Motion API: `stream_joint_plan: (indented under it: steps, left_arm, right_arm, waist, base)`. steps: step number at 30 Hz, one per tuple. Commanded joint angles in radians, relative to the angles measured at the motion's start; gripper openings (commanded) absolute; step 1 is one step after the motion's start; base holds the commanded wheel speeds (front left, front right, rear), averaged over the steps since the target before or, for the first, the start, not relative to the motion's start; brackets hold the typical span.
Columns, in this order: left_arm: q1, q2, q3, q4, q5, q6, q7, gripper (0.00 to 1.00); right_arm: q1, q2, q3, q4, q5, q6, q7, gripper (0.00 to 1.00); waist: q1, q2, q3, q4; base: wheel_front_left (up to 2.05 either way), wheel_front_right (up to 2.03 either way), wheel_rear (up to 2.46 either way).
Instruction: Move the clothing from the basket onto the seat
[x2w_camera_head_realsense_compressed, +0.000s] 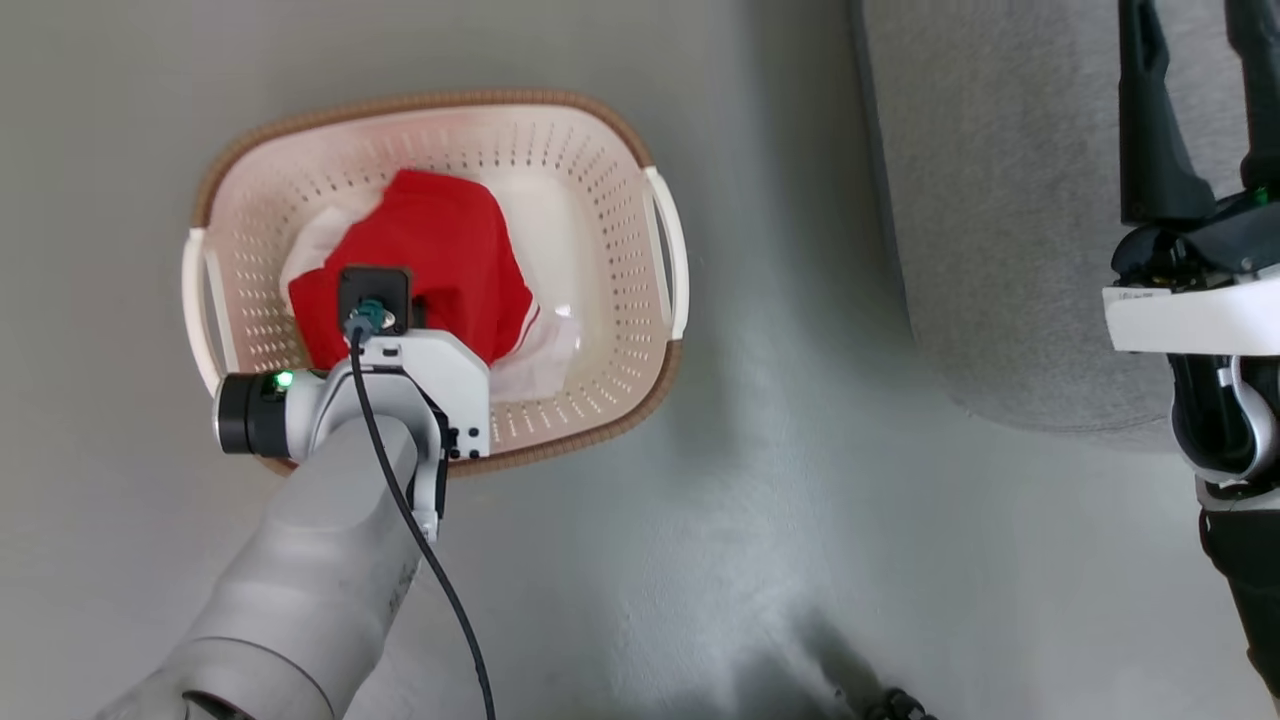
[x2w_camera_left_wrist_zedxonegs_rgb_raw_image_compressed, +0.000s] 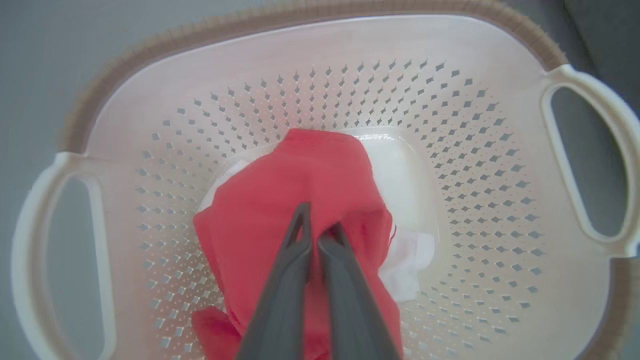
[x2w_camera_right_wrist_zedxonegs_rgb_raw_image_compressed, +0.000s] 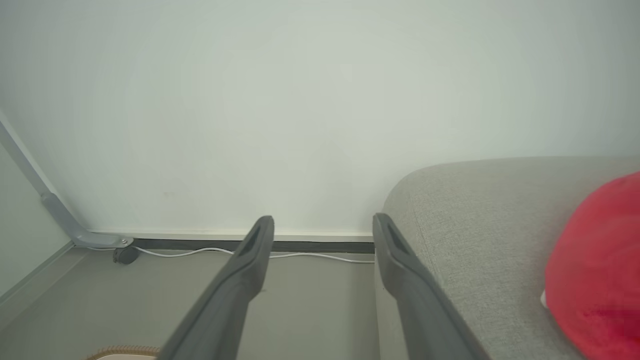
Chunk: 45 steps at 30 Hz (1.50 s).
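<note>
Left gripper (x2w_camera_left_wrist_zedxonegs_rgb_raw_image_compressed: 319, 219) closed, pinching soft bright red garment (x2w_camera_left_wrist_zedxonegs_rgb_raw_image_compressed: 270, 210) | garment lies mid-bottom of oval cream perforated plastic basket (x2w_camera_left_wrist_zedxonegs_rgb_raw_image_compressed: 350, 75), under fingertips | right gripper (x2w_camera_right_wrist_zedxonegs_rgb_raw_image_compressed: 323, 225) wide, empty, well apart from basket

The floor (x2w_camera_head_realsense_compressed: 700, 560) is smooth and pale grey, with soft shadows across it (and a faint sheen in the head view). At that view's bottom edge sits a small dark object (x2w_camera_head_realsense_compressed: 900, 708), too cut off to identify. In the right wrist view a plain off-white wall (x2w_camera_right_wrist_zedxonegs_rgb_raw_image_compressed: 320, 100) meets the floor at a pale skirting board (x2w_camera_right_wrist_zedxonegs_rgb_raw_image_compressed: 225, 234) with a dark band beneath. A thin white cable (x2w_camera_right_wrist_zedxonegs_rgb_raw_image_compressed: 200, 251) lies along that band. On the left a grey metal bar (x2w_camera_right_wrist_zedxonegs_rgb_raw_image_compressed: 55, 212) slants down, a small dark caster (x2w_camera_right_wrist_zedxonegs_rgb_raw_image_compressed: 125, 255) at its end.
</note>
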<state>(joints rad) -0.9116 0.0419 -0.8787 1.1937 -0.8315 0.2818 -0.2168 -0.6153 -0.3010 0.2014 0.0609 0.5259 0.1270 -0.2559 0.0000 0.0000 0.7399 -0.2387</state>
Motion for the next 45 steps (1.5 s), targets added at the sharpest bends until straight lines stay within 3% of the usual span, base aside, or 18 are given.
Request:
stream_joint_plan:
  steps: [1,8,16,31,45]
  left_arm:
    - [0.028,0.008,0.008,-0.021,-0.015,-0.005,-0.019,0.0]
    - [0.078,0.008,0.011,-0.079,-0.031,-0.009,-0.044,0.0]
    - [0.159,0.008,0.113,-0.228,0.107,-0.013,-0.045,0.0]
    - [0.34,0.019,0.316,-0.482,0.349,-0.093,-0.045,0.0]
    - [0.408,0.018,0.434,-0.697,0.468,-0.176,-0.045,0.0]
  right_arm:
    - [0.049,-0.011,0.01,-0.008,-0.01,0.004,-0.006,1.0]
    - [0.098,-0.018,0.015,0.045,-0.021,0.004,-0.006,1.0]
    - [0.164,-0.015,0.013,0.093,-0.046,0.004,-0.006,1.0]
    - [0.279,0.023,0.011,0.175,-0.089,0.004,-0.006,1.0]
    - [0.34,0.064,0.006,0.227,-0.126,0.004,-0.006,1.0]
  waist:
    - [0.0,0.0,-0.057,0.004]
    - [0.0,0.0,-0.175,0.031]
    - [0.0,0.0,-0.304,0.083]
    - [0.0,0.0,-0.539,0.144]
    - [0.0,0.0,-0.662,0.167]
  base:
    - [0.0,0.0,0.0]
    - [0.0,0.0,0.0]
    - [0.0,0.0,0.0]
    - [0.0,0.0,0.0]
    - [0.0,0.0,0.0]
